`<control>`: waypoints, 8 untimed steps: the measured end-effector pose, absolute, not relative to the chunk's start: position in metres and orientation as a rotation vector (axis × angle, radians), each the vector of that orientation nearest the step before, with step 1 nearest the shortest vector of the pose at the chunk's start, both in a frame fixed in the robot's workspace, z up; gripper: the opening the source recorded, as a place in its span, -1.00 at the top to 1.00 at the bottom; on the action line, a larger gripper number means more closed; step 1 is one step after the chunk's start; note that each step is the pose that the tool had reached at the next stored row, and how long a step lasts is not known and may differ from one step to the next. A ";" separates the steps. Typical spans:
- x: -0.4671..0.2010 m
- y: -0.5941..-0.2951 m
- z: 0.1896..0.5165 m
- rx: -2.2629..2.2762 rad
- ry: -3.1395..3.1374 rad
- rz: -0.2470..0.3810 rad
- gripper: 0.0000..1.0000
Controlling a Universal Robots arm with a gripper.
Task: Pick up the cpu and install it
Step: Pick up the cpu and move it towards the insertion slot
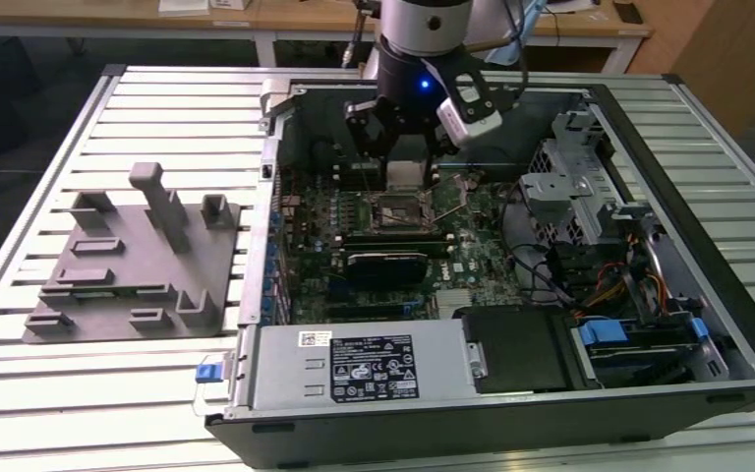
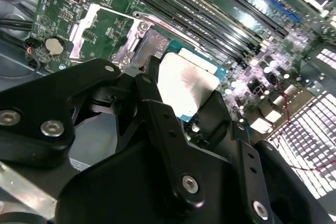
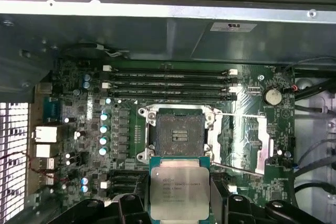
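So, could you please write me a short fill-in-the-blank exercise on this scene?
1. The end effector is ____ on the cpu.
2. The cpu is ____ yet seated in the socket.
3. The gray fixture sits outside the computer case, on the exterior view's ____.
Missing words: shut; not; left.

Bright glare on the cpu (image 2: pixel 186 85)
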State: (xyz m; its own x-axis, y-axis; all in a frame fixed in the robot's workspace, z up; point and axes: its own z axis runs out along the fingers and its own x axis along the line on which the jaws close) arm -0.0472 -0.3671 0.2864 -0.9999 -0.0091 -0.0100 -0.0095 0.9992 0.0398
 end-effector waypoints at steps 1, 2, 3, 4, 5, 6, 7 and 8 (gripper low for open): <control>-0.047 -0.366 0.285 -0.015 3.131 0.062 -0.08; -0.046 -0.366 0.283 -0.015 3.131 0.062 -0.08; -0.046 -0.365 0.282 -0.015 3.131 0.063 -0.08; -0.045 -0.365 0.281 -0.015 3.131 0.063 -0.08; -0.044 -0.364 0.280 -0.015 3.131 0.063 -0.08; -0.043 -0.364 0.278 -0.015 3.132 0.063 -0.08; -0.043 -0.364 0.277 -0.015 3.132 0.063 -0.08; -0.043 -0.363 0.276 -0.014 3.132 0.063 -0.08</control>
